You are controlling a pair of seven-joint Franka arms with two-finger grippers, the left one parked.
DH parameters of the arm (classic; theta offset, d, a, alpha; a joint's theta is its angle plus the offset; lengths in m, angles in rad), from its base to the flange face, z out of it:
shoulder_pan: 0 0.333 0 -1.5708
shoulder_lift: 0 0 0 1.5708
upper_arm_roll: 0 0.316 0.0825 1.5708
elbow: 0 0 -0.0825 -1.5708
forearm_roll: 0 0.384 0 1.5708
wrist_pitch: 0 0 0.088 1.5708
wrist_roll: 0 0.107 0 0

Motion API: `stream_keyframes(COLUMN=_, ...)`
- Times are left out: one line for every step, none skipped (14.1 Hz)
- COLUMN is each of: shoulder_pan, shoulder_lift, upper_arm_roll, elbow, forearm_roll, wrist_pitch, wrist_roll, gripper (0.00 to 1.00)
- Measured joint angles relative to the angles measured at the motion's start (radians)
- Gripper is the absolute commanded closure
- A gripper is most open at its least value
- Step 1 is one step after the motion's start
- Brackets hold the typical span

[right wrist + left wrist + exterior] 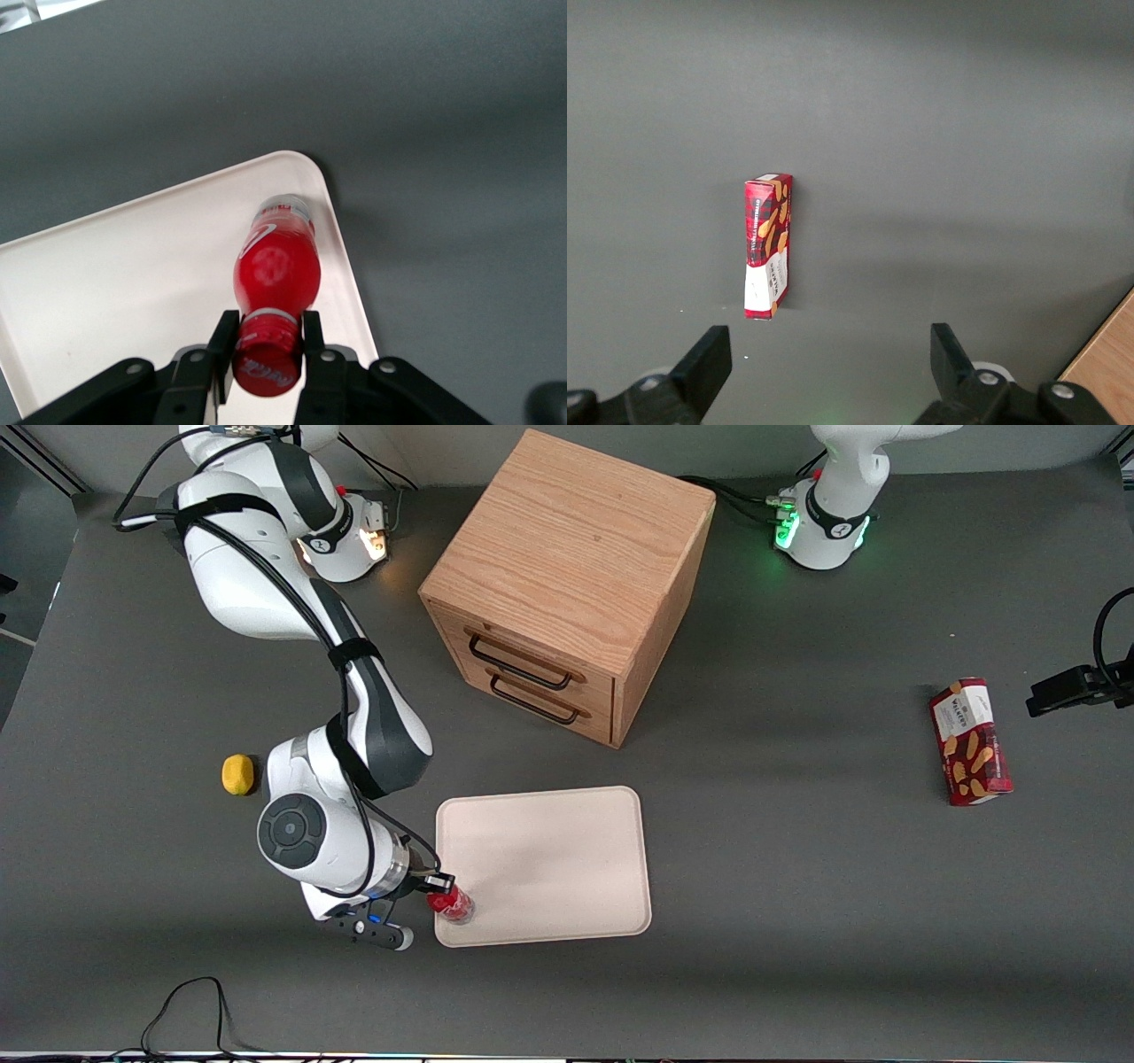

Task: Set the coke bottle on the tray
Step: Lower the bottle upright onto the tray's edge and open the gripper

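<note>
The hand is closed on the red cap of the coke bottle, one finger on each side. The bottle stands up straight, cap at the top and clear base down, so its long way runs up and down. Its base is at a corner of the cream tray, the corner nearest the front camera and the working arm. A yellow lemon lies on the grey table near the arm

Gripped coke bottle over tray corner
</note>
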Motion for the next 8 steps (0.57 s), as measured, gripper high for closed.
stream_keyframes(shoulder_pan=0.000, shoulder_lift=0.000, upper_arm_roll=0.000, elbow=0.002, forearm_roll=0.000, wrist_pitch=0.002, wrist_roll=0.000, gripper=0.00)
stream_keyframes(shoulder_pan=0.000, shoulder_lift=0.000, upper_arm_roll=0.000, elbow=0.004, forearm_roll=0.000, wrist_pitch=0.002, wrist_roll=0.000, gripper=0.00)
stream_keyframes(shoulder_pan=0.000, shoulder_lift=0.000, upper_arm_roll=0.000, elbow=0.006, forearm_roll=0.000, wrist_pitch=0.002, wrist_roll=0.000, gripper=0.00)
stream_keyframes(shoulder_pan=0.000, shoulder_lift=0.001, upper_arm_roll=0.000, elbow=0.007, forearm_roll=0.000, wrist_pitch=0.002, wrist_roll=0.000, gripper=0.00)
stream_keyframes(shoulder_pan=0.000, shoulder_lift=0.001, upper_arm_roll=0.000, elbow=0.008, forearm_roll=0.000, wrist_pitch=0.002, wrist_roll=0.001, gripper=0.00)
stream_keyframes(shoulder_pan=0.000, shoulder_lift=0.001, upper_arm_roll=0.000, elbow=0.008, forearm_roll=0.000, wrist_pitch=0.002, wrist_roll=0.001, gripper=0.00)
stream_keyframes(shoulder_pan=0.000, shoulder_lift=0.002, upper_arm_roll=0.000, elbow=0.008, forearm_roll=0.000, wrist_pitch=0.002, wrist_roll=0.001, gripper=0.00)
stream_keyframes(shoulder_pan=0.000, shoulder_lift=0.002, upper_arm_roll=0.000, elbow=0.008, forearm_roll=0.000, wrist_pitch=0.002, wrist_roll=0.001, gripper=0.00)
